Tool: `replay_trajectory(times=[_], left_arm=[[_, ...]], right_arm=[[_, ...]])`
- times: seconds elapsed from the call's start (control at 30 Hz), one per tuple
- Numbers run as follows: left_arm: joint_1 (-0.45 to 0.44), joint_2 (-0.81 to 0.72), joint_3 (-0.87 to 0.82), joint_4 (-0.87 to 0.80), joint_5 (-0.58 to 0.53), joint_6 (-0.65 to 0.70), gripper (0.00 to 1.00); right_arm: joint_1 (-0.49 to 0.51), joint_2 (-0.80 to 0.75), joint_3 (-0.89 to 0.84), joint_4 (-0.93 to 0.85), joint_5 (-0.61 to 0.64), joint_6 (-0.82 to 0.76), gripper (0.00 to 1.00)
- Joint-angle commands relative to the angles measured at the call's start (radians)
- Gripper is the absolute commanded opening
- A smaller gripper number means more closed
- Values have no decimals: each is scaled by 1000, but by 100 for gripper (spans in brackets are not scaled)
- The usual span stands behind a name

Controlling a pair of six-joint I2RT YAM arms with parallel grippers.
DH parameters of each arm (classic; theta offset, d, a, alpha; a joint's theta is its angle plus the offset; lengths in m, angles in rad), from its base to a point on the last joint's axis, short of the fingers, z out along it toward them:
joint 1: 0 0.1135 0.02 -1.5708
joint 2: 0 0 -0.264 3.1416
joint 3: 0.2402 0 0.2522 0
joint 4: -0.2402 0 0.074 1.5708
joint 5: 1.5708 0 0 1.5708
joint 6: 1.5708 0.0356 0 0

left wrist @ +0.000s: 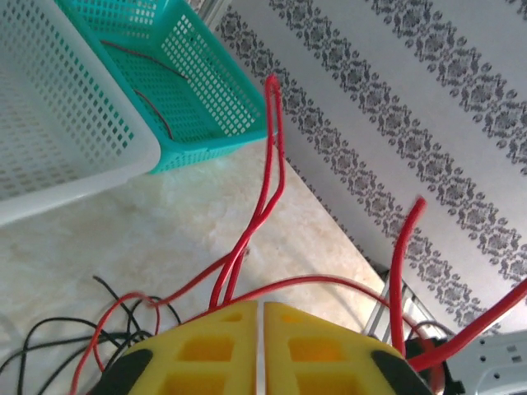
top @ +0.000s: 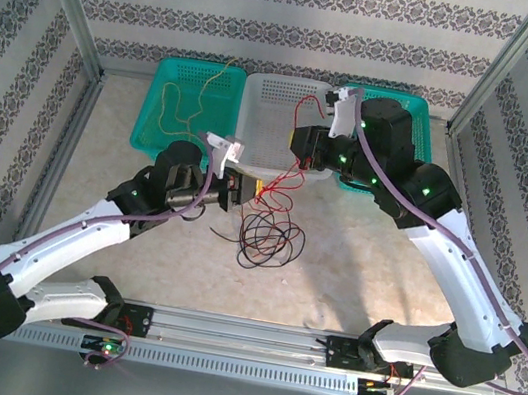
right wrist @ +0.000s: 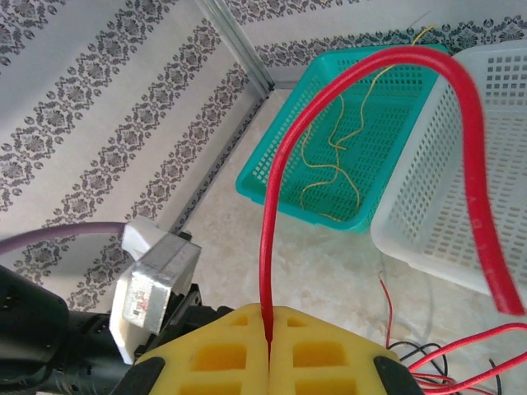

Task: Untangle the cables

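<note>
Black cables [top: 262,238]: loose loops on counter [top: 353,273], just in front of white basket, between the two arms.
Left hand [left wrist: 261,309]: yellow fingers nearly closed, thin gap between them. Red strands rise right at the tips; can't tell if any is pinched. From above it sits at white basket's near rim, just left of the black loops.
Red cables [top: 283,175]: bundle strung between the two hands across the basket's near rim. A few strands drop down into the black loops.
Right hand [right wrist: 269,313]: clamped on one red cable. It comes straight up out of the seam between the fingers, arches over and falls off to the right. From above the hand hangs over the near part of white basket.
White basket [top: 279,109]: centre back of counter, a teal basket on each side, touching or nearly so.
Left teal basket [top: 145,132]: yellow cable [top: 173,106] lies loosely inside, one end poking up past the far rim.
Right teal basket [top: 416,106]: mostly hidden behind right arm. Left wrist view shows a thin dark cable [left wrist: 152,90] on its floor.
</note>
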Motion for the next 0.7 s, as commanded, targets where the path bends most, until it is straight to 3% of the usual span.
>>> replay_trajectory(times=[0.0, 0.07, 0.17, 0.27, 0.53, 0.6, 0.67], left_arm=[[-14, -17, -20, 68, 32, -18, 1], [-14, -16, -21, 73, 34, -25, 4], [-14, -23, -34, 105, 45, -39, 32], [-14, -26, -37, 85, 19, -30, 49], [-9, -28, -117, 106, -76, -95, 67], [-1, -23, -157, 179, -62, -165, 68], [3, -22, -209, 300, -25, -223, 60]], right_arm=[[-12, -35, 26, 32, -13, 21, 0], [-13, -36, 26, 25, -3, 18, 0], [-20, -40, 23, 18, 10, 24, 0], [-22, -45, 22, 31, 0, 33, 0], [-25, -56, 49, 38, -24, 43, 0], [-25, -62, 54, 43, -26, 44, 0], [-27, -66, 58, 45, -25, 46, 0]])
